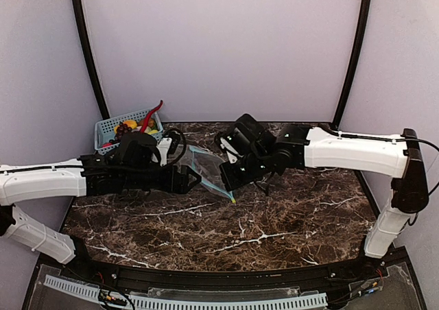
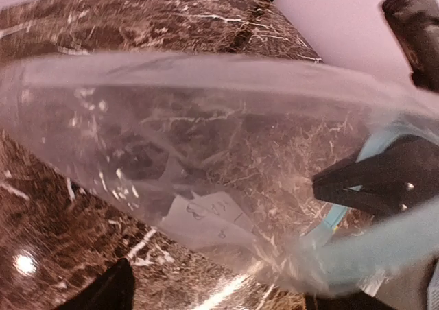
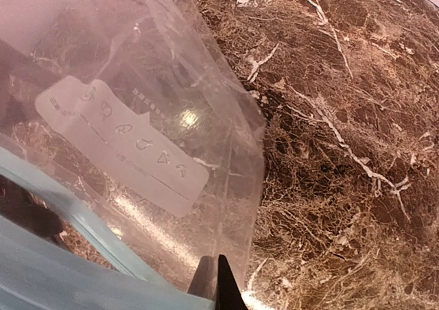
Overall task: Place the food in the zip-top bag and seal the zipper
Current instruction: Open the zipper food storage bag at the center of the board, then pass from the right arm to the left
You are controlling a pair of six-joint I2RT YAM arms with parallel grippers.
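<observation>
The zip-top bag (image 1: 206,164) is held up off the marble table between my two grippers, clear and with nothing inside. Its teal zipper (image 1: 218,186) runs along the edge facing the camera. My right gripper (image 1: 230,181) is shut on the bag's zipper edge. In the right wrist view its fingertips (image 3: 218,282) are pressed together at the film (image 3: 137,118). My left gripper (image 1: 194,180) stands open at the bag's other side, its jaws wide apart below the bag (image 2: 206,138). The food (image 1: 127,126) lies in the blue basket at the back left.
The blue mesh basket (image 1: 110,128) stands at the table's back left corner, just behind my left arm, with a red curved piece (image 1: 154,113) sticking up from it. Dark marble table (image 1: 274,221) stretches in front of both grippers.
</observation>
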